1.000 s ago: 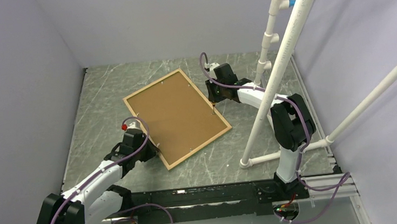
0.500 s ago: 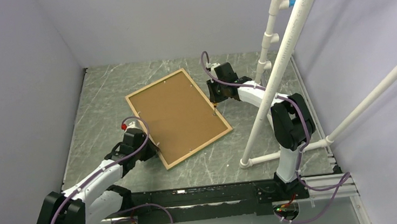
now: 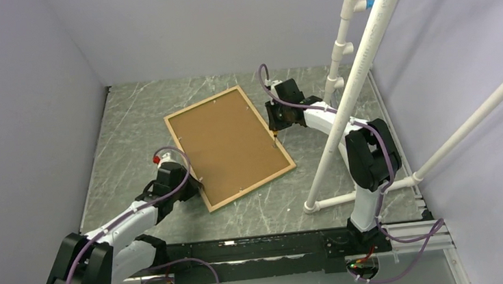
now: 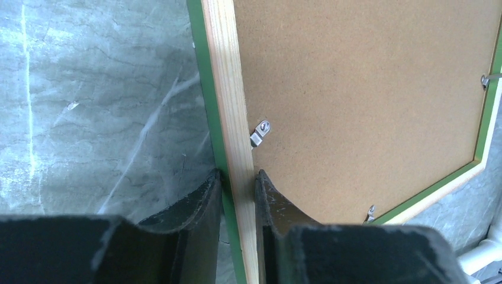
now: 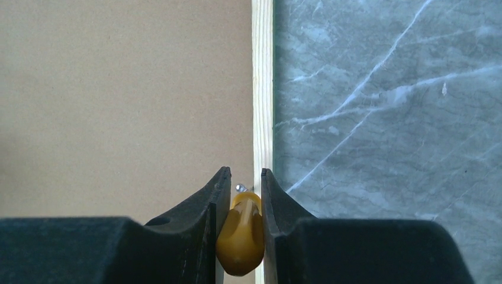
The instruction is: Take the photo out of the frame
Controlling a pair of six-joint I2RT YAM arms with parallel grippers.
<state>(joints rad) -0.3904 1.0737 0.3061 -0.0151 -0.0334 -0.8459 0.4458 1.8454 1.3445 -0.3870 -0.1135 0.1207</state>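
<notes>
Top external view has the frame (image 3: 201,103) lying face down and skewed across the middle of the table (image 3: 130,125). One corner points toward the far edge and another toward the near edge. Its brown backing board (image 3: 228,144) faces up, so the photo is not visible; it presumably sits beneath that board.

The left gripper (image 4: 238,177) is closed tight on the frame's pale wood rim along the side facing the table's left edge, pinning it. The right gripper (image 5: 244,177) is closed around a yellow-handled tool (image 5: 240,234), whose tip meets the rim on the side facing the right edge, beside a small metal fitting.

The step in hand looks like freeing the backing's fasteners. Next, the tool probably has to turn or lever that fitting aside without the frame sliding.

Counted: one frame, one backing board, one tool, and three metal clips (image 4: 259,132) in the left wrist view; more may lie out of sight.
</notes>
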